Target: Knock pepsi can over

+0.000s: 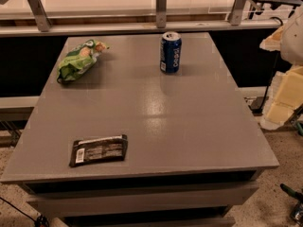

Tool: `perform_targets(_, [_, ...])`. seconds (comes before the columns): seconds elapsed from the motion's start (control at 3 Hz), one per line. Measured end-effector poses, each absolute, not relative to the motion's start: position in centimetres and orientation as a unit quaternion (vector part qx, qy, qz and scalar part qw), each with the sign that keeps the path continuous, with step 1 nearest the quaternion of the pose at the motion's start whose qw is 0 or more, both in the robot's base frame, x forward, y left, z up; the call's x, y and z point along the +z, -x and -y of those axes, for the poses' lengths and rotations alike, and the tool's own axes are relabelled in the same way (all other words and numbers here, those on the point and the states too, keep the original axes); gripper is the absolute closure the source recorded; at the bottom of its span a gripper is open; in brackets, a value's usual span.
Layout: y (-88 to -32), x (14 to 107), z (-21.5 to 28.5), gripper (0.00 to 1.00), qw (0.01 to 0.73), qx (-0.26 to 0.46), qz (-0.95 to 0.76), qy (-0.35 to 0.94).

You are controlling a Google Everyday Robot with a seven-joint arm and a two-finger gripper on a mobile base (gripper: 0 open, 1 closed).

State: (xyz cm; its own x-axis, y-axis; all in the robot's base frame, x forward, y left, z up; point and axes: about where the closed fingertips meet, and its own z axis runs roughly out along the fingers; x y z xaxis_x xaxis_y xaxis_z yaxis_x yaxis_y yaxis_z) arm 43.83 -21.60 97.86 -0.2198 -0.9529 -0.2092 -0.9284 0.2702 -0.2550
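The flat grey table (156,122) has a paler sheen at its middle. At its far side, the dark-blue metal pepsi can (170,52) shows white vertical lettering and a silver top. At the table's far-left lies a crinkled green snack bag (78,59), and at its near-left a flat black wrapped bar (98,150) with 1 white label. Off its right edge is the cream-and-white gripper (282,100).

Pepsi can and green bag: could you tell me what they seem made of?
Pepsi can: likely metal, glossy blue print, silver rim. Green bag: probably thin plastic film, crinkled and shiny. The gripper is in view.
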Motion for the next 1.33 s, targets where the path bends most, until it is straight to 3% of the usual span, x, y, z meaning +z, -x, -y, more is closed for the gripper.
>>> perform_targets(0.67, [-46.0, 98.7, 21.6, 0.00, 0.182, -0.034, -0.770, 0.611])
perform_targets(1.33, [-58.2, 99.0, 20.5, 0.00, 0.281, 0.035, -0.718, 0.636])
